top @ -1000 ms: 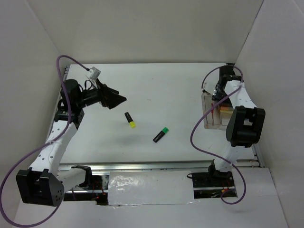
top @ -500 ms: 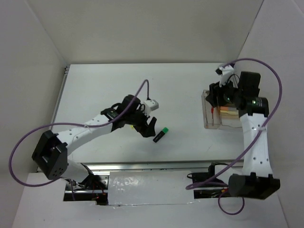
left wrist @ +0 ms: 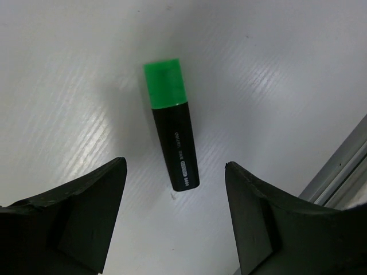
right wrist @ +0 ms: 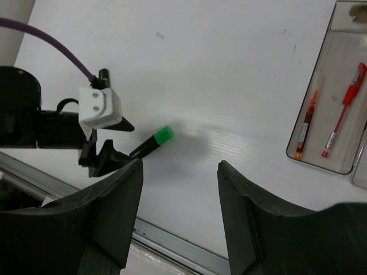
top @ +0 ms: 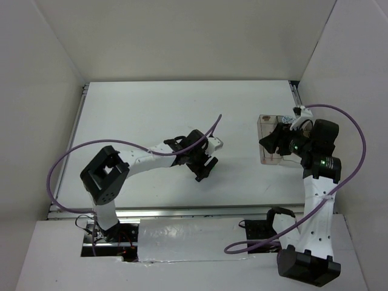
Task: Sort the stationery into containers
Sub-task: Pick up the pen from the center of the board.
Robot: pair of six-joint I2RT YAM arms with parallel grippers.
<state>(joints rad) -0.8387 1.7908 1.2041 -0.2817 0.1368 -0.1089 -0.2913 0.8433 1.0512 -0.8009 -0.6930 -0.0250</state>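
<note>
We see the left gripper (left wrist: 175, 167) spread above the green-capped highlighter (left wrist: 172, 134); the right gripper (right wrist: 179, 166) is spread near the organiser (right wrist: 330, 69).

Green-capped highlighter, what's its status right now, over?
Left gripper open, straddling highlighter, not touching. Highlighter flat on table. Right gripper open, empty. Nothing blocking.

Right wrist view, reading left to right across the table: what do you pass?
left gripper → green-capped highlighter → thin orange-red pen → red pen; both pens lie in one clear organiser compartment.
</note>
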